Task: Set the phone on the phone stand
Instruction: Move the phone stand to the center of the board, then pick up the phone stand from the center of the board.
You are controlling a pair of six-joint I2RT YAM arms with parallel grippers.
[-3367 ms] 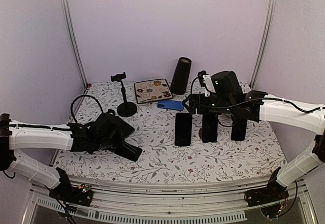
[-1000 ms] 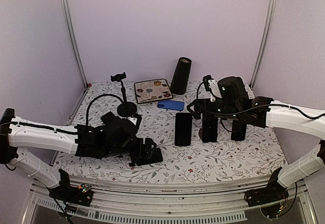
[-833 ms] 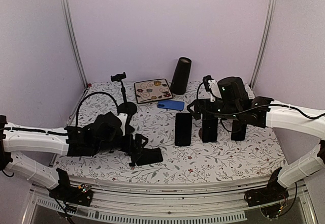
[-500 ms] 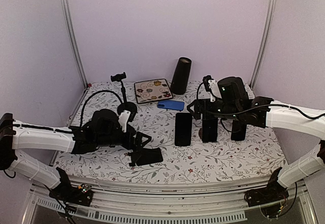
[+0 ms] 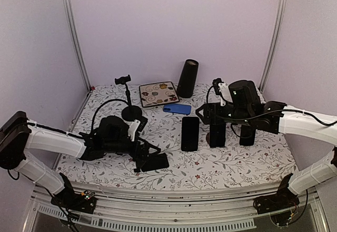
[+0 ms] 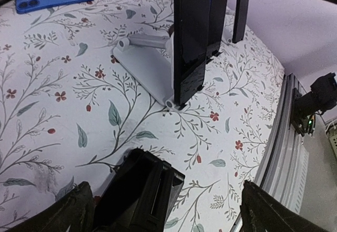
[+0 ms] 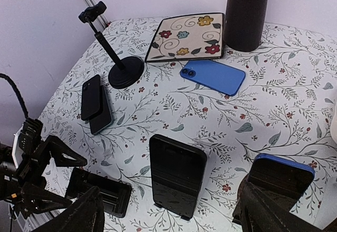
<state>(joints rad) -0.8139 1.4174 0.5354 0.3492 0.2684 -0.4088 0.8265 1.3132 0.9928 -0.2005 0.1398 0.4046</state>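
A folded black phone stand (image 5: 153,162) lies flat on the floral cloth. It sits between the spread fingers of my left gripper (image 6: 168,219), which is open and holds nothing. A blue phone (image 5: 177,108) lies flat near the back, and two black phones (image 7: 95,103) lie stacked on the left. Three phones stand upright on stands: one black (image 5: 190,133), a second (image 5: 217,132) and a third (image 5: 247,133). My right gripper (image 7: 174,219) hovers open above the upright black phone (image 7: 177,175).
A tripod stand with a clamp (image 5: 126,98) rises at the back left. Beside it lie a flowered square tile (image 5: 159,93) and a tall black cylinder (image 5: 187,78). The table's metal front rail (image 6: 284,137) runs close to the folded stand.
My left gripper carried the folded black stand rightward, set it down, let go and drew back a little to the left. The right arm shifted slightly right.
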